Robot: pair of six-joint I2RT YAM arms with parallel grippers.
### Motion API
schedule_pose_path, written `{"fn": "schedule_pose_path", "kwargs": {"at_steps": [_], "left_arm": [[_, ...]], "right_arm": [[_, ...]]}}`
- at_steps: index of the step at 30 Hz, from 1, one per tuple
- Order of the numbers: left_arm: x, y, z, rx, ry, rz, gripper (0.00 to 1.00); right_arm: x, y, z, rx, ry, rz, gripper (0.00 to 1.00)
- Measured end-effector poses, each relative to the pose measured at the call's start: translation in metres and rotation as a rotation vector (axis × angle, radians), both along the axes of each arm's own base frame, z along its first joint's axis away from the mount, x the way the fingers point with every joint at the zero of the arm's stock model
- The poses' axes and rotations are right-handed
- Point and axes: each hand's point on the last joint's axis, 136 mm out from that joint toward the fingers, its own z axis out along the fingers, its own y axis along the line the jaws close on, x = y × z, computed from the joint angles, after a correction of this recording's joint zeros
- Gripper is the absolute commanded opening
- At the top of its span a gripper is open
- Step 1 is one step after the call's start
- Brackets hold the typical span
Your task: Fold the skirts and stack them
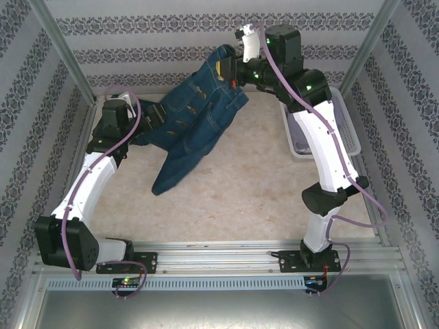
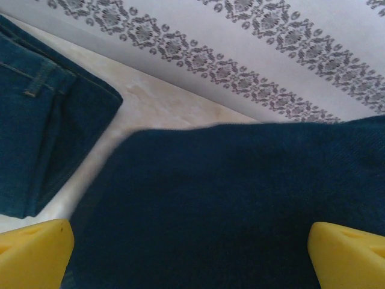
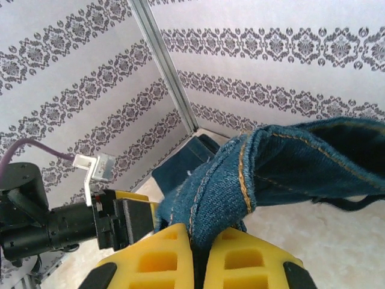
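A dark blue denim skirt (image 1: pixel 199 123) hangs from the back centre down to the table. My right gripper (image 1: pixel 234 72) is shut on its stitched edge (image 3: pixel 240 180), and its yellow fingers (image 3: pixel 162 259) pinch the cloth. A second dark denim skirt (image 1: pixel 156 113) lies folded at the back left, seen with its belt loop (image 2: pixel 48 120) in the left wrist view. My left gripper (image 2: pixel 191 259) stands open just above the hanging skirt's cloth (image 2: pixel 228 198), which spreads between its yellow fingertips (image 2: pixel 33 253). That gripper (image 3: pixel 120 220) is to the left in the right wrist view.
A white lattice basket (image 1: pixel 341 127) stands at the right, partly behind the right arm. Patterned walls and metal posts (image 3: pixel 162 60) close in the back and sides. Bare tabletop (image 1: pixel 247 192) stretches across the middle and front.
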Motion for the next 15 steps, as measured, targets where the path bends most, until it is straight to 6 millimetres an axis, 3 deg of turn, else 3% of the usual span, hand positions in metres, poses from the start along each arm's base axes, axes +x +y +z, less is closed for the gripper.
{"fn": "schedule_pose_path", "kwargs": {"at_steps": [3,4,6,8,9,12,13,15], "left_arm": [[-0.003,0.004,-0.002,0.018,0.013,0.011,1.00],[-0.004,0.004,-0.005,0.026,0.025,0.010,1.00],[-0.005,0.006,-0.015,0.041,0.070,0.012,1.00],[-0.002,0.007,-0.029,0.055,0.127,0.015,1.00],[0.000,0.007,-0.039,0.060,0.165,0.015,1.00],[0.003,0.005,-0.077,0.068,0.290,0.009,1.00],[0.000,0.004,-0.091,0.068,0.334,0.006,1.00],[-0.008,-0.002,-0.112,0.059,0.398,-0.002,1.00]], "right_arm": [[0.015,-0.009,-0.052,-0.001,0.132,-0.058,0.00],[0.024,-0.017,-0.082,-0.004,0.205,-0.096,0.10],[0.042,-0.037,-0.153,-0.025,0.365,-0.193,0.46],[0.058,-0.062,-0.229,-0.075,0.523,-0.302,0.88],[0.063,-0.076,-0.271,-0.113,0.609,-0.359,0.98],[0.058,-0.107,-0.353,-0.197,0.766,-0.475,0.98],[0.048,-0.114,-0.371,-0.224,0.800,-0.500,0.98],[0.035,-0.120,-0.383,-0.252,0.813,-0.530,0.98]]}}
